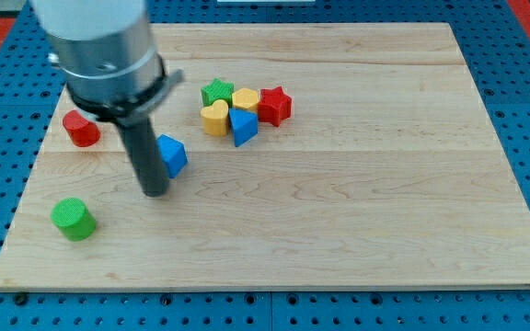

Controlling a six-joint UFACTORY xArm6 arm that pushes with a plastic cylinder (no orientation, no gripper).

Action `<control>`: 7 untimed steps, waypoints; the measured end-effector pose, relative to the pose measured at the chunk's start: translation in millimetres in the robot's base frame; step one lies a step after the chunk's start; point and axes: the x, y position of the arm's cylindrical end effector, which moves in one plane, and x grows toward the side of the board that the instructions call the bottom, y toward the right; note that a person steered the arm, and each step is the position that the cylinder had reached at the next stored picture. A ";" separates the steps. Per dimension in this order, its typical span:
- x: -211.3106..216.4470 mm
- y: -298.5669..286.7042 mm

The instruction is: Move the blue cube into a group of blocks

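Note:
The blue cube (172, 154) lies on the wooden board (357, 211) left of centre. My tip (155, 192) rests on the board just left of and slightly below the cube, close to or touching its left side. Up and to the right is a tight group: a green star (216, 91), a yellow hexagon (246, 99), a red star (275, 105), a yellow heart (215, 119) and a blue triangle (243, 127). The blue cube stands apart from this group, a short gap to its lower left.
A red block (81, 129) sits near the board's left edge, partly behind the arm's grey body (104, 51). A green cylinder (73, 219) stands at the lower left. A blue pegboard (523, 83) surrounds the board.

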 end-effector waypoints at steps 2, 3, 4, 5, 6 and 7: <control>-29.5 27.8; -34.9 29.6; -36.3 40.1; -33.2 56.6; 15.7 57.7; 90.1 77.0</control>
